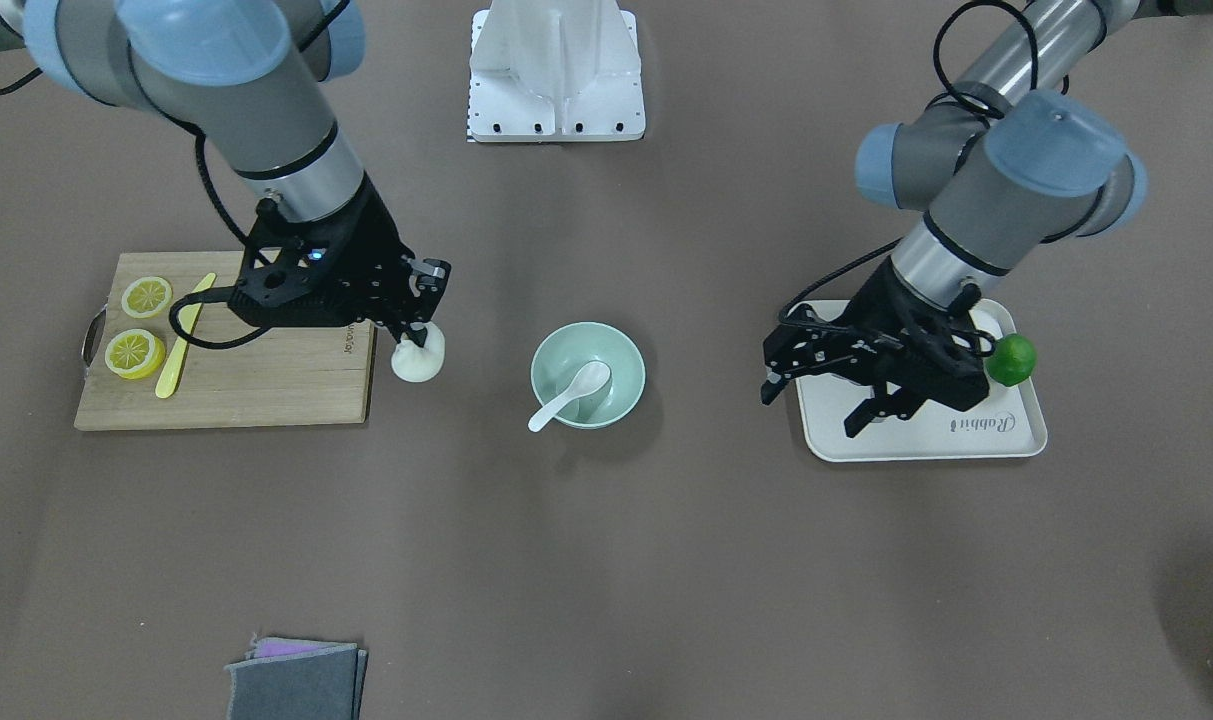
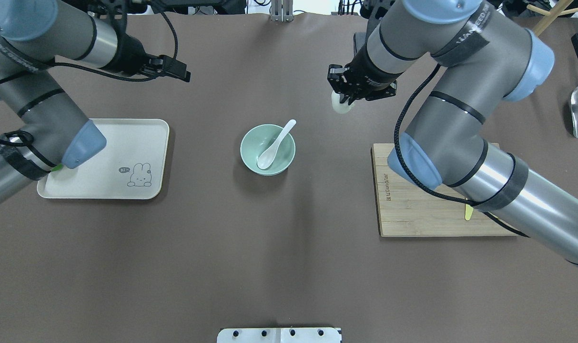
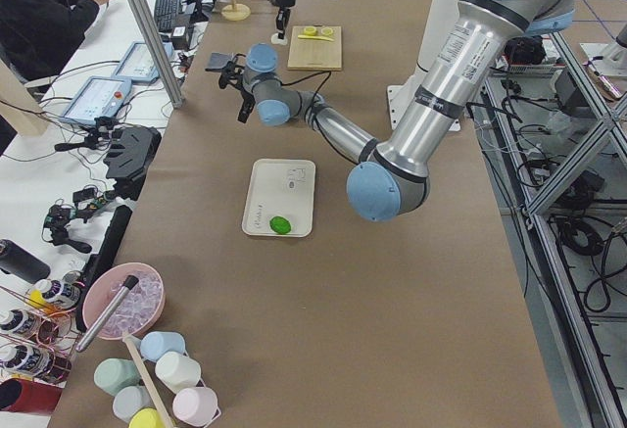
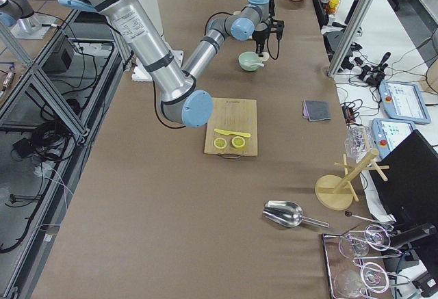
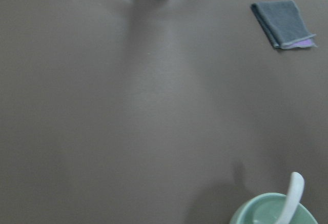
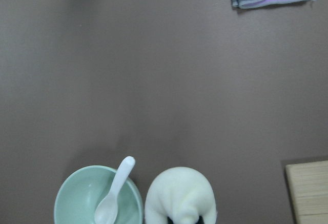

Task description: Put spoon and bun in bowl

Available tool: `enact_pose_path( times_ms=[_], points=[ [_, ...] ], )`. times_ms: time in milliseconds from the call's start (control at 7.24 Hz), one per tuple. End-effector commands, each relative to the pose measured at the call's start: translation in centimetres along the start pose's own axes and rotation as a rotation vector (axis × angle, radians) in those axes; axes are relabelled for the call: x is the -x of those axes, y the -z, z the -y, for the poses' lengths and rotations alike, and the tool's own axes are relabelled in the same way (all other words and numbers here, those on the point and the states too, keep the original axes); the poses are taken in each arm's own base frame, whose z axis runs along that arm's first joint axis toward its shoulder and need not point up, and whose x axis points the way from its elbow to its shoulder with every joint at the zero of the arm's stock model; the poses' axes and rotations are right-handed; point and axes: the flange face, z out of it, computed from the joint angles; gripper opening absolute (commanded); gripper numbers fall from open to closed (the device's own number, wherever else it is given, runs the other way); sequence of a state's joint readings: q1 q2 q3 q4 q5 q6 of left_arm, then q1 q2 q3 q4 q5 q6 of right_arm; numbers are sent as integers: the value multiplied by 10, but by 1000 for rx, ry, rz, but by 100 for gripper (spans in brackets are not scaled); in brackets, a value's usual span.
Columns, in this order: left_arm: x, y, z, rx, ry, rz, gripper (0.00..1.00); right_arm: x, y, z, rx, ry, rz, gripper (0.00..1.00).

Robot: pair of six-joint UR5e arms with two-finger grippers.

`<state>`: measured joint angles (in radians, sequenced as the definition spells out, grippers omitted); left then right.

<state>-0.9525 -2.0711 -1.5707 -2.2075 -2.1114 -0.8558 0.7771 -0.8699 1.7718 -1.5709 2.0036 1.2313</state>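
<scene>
The spoon (image 1: 569, 396) lies in the bowl (image 1: 621, 365). Its scoop rests on the bowl floor and its handle leans over the rim on the side away from the robot. The bowl stands near the middle of the brown surface (image 1: 606, 560).

The bun (image 1: 419, 357) is outside the bowl, in the gap between it and the wooden cutting board (image 1: 266, 385), just off the board's corner. The right end effector (image 1: 416, 335) pinches the bun from above, its fingers pressed into the top so that the white body bulges below them. In the right wrist view the bun (image 6: 179, 193) appears beside the bowl (image 6: 72, 198), apart from it. The bun does not touch the surface.

The left end effector (image 1: 816, 405) hangs over the bowl-side edge of the cream tray (image 1: 1026, 445). Its fingers are spread and nothing is between them.

A green lime (image 1: 1011, 360) sits midway along the tray's short end farthest from the bowl. On the board's far end from the bowl lie two lemon slices (image 1: 146, 297) and a yellow knife (image 1: 184, 340) just beside them. A folded grey cloth (image 1: 296, 680) lies well apart, at the operators' edge.
</scene>
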Motion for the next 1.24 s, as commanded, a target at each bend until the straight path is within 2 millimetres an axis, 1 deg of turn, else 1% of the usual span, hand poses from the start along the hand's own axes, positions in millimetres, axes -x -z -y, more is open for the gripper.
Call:
enact_pose_path(
  times_ms=[0,138,276,414,553,691,829,967,1105],
  points=[
    [46,28,-21,-5,-90,43,98,62,-27,-63,-92,56,24,0],
    [51,27,-24,-1,-83,48,98,85,-55,-81,-143,38,28,0],
    [53,27,-25,1,-72,51,98,104,-88,-96,-162,18,44,0],
    [56,25,-25,3,-73,54,98,102,-98,-101,-166,17,41,0],
    [56,25,-25,3,-71,53,98,102,-106,-100,-175,17,27,0],
    [55,25,-25,0,-71,52,98,103,-110,-101,-174,18,25,9],
    [57,27,-23,-3,-70,52,98,104,-111,-99,-176,15,22,99],
    [59,24,-24,2,-68,56,98,109,-105,-96,-180,-5,36,100],
    [59,25,-24,0,-68,56,98,109,-104,-95,-180,-7,35,100]
  ],
)
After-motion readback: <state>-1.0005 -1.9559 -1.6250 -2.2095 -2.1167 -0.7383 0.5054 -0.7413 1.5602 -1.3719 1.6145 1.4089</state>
